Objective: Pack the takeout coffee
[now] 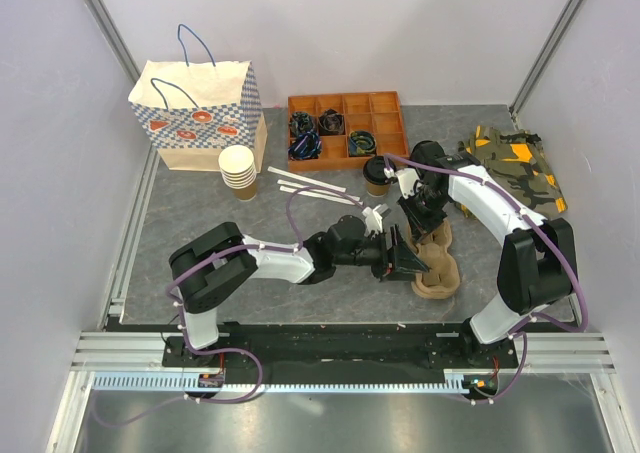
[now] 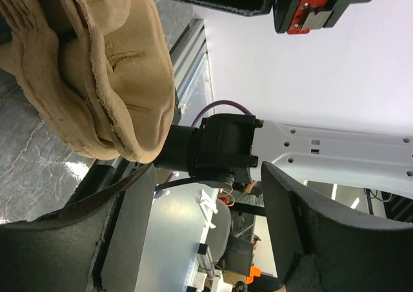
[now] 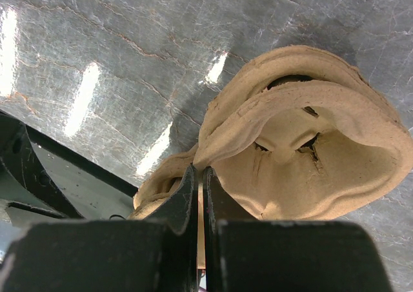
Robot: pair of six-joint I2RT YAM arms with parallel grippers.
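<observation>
Coffee cup is sitting unpacked behind the pulp carrier. Right gripper is pinching the carrier's rim; left gripper is gaping alongside.

Patterned bag, cup stack (just beside)

You are looking at a grey, marble-veined table between pale lilac walls. At the far left, the paper bag is cream with blue checks, orange-red round motifs and blue handles. Beside it, the stack of lidless cups is tan with cream insides. The far tray is orange-brown, its contents black and blue. The takeout coffee cup is kraft brown under a black lid. The far-right cloth is camouflage: green, black and orange-yellow. The near pulp cup carrier is plain tan. The thin strips near the stack are white.
</observation>
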